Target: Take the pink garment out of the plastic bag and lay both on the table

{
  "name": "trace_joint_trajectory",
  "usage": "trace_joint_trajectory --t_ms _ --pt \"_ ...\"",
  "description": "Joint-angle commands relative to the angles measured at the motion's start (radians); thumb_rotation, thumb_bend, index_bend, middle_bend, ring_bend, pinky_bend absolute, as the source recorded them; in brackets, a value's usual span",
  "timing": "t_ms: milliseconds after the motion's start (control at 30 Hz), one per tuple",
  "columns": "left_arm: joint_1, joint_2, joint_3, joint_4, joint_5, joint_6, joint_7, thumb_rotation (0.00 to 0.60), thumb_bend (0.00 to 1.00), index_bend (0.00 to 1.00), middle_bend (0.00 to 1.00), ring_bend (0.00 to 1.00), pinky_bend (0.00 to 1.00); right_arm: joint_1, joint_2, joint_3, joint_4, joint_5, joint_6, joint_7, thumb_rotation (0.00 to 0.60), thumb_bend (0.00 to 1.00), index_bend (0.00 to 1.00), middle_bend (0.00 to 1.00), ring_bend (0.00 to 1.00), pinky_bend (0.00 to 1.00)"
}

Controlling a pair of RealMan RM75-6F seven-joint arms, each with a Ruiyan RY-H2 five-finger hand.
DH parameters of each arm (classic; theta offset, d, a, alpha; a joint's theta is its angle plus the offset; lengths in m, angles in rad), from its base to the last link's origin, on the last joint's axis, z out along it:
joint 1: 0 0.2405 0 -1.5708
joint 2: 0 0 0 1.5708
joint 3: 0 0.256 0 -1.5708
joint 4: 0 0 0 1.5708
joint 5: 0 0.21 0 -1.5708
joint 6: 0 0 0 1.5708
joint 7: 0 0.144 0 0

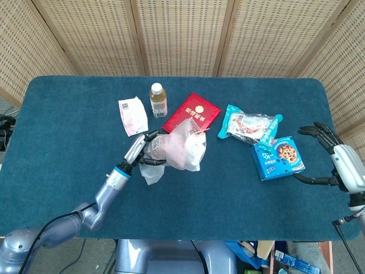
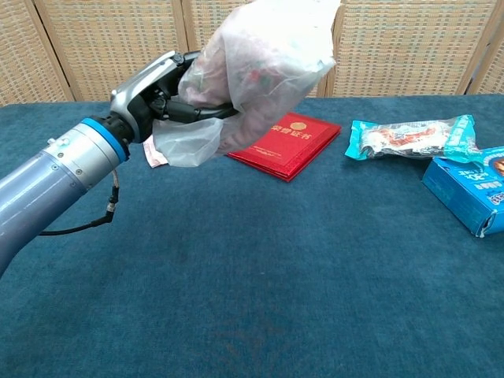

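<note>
Your left arm: smooth silver-grey metal tube, bright blue ring at wrist, thin black cable looping beneath forearm. Your left hand [image 2: 161, 90]: brushed silver plate across back, black fingers [image 2: 175, 110] under it. Your right hand [image 1: 337, 162]: white-silver shell on back, slim black fingers [image 1: 312, 130], thin dark cable trailing below wrist. Screws or markings too small to tell.
</note>
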Motion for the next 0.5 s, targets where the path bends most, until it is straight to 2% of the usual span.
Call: trace_joint_trajectory --t_ms 33,233,500 --pt "-0.013 -0.015 -0.002 0.010 -0.001 0.004 0.006 0.600 0.51 0.66 0.58 0.54 0.67 0.081 0.056 0.040 -0.045 0.044 -0.116 0.072 0.600 0.11 0.25 0.24 0.12 0.13" --pt "-0.027 -0.026 -0.008 0.006 -0.006 0.028 0.018 0.600 0.51 0.66 0.58 0.54 0.67 0.181 0.103 0.068 -0.089 0.098 -0.296 0.121 0.600 0.18 0.32 0.30 0.17 0.15" --pt "-0.040 -0.020 -0.016 -0.038 -0.006 0.059 0.046 0.600 0.51 0.66 0.58 0.54 0.67 0.311 0.097 0.118 -0.140 0.265 -0.477 0.055 0.600 0.20 0.35 0.33 0.19 0.16"
